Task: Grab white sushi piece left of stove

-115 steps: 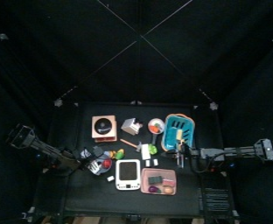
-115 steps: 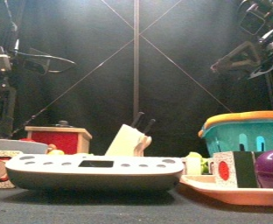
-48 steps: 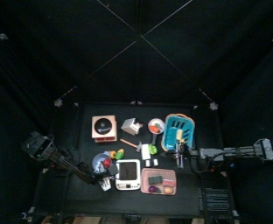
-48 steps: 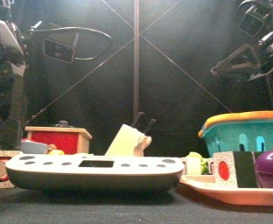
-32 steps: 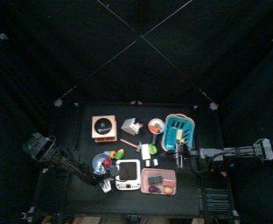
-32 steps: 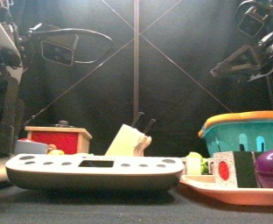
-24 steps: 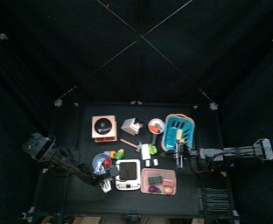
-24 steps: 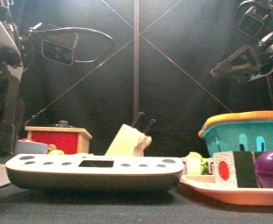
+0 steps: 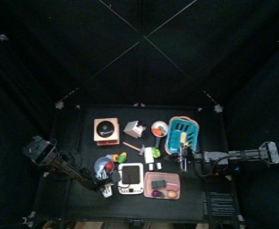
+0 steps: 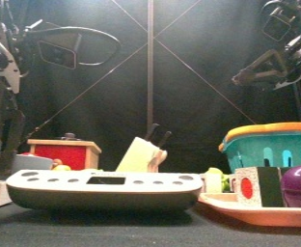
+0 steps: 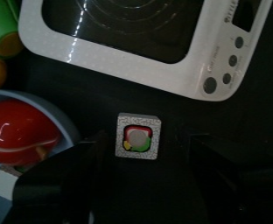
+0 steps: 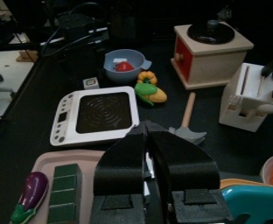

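Two jaws of the left gripper (image 11: 136, 175) stand spread wide, one on each side of the white sushi piece (image 11: 139, 138), which lies flat on the black table (image 11: 80, 96) between them and is not yet gripped. From above, the piece (image 9: 107, 187) sits just left of the stove (image 9: 130, 178), near the table's front edge, with the left gripper (image 9: 106, 183) hanging right over it. Also close by are a blue bowl (image 11: 17, 166) holding a red toy pepper, and the stove's white corner (image 11: 215, 66).

Judging by this, the step in hand is the final lining-up before the grab: the jaws frame the piece but look apart from it. Next would be a short drop until the fingertips reach table level, then a squeeze on the piece's two opposite sides. Its smallness leaves little room for error.

At the table's right side rests the right gripper (image 12: 157, 166), its jaws pressed together and holding nothing.
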Robot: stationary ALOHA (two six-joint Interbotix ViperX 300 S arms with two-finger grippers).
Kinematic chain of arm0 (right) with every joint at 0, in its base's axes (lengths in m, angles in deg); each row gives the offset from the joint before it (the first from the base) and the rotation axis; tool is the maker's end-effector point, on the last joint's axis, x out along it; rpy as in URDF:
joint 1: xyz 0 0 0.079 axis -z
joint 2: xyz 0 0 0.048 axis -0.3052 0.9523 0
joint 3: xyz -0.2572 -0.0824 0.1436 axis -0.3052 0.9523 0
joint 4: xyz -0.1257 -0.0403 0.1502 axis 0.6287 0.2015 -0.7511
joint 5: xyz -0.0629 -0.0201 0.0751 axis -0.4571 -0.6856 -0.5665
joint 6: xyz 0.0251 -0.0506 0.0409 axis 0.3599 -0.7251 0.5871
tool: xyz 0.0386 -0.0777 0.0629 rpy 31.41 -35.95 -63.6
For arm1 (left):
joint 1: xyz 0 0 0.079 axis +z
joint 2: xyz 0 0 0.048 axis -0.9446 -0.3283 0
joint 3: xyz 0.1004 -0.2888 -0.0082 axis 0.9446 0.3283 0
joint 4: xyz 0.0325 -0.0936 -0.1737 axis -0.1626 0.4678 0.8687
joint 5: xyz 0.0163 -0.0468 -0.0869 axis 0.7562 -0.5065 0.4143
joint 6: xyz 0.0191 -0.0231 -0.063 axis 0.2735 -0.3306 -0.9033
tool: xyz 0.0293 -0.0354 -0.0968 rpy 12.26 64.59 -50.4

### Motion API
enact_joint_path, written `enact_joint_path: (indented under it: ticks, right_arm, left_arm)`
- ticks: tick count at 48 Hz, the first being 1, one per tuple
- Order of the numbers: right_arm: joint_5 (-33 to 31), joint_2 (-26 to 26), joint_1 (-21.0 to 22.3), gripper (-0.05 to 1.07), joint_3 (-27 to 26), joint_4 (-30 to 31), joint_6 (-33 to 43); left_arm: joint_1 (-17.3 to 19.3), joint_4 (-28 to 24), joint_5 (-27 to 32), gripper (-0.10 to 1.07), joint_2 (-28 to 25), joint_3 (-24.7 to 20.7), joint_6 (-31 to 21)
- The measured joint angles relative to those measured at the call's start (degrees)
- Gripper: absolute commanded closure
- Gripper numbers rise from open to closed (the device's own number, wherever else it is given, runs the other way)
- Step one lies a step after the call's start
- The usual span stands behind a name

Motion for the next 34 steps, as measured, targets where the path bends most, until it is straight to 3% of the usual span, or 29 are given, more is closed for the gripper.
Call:
enact_joint_path:
  ticks: [34]
  right_arm:
    - [0.0, 2.2, 0.0, 1.02, 0.0, -0.26, 0.0]
  left_arm:
    - [1.49, -0.79, 0.7, 0.03, -3.6, 0.35, 1.23]
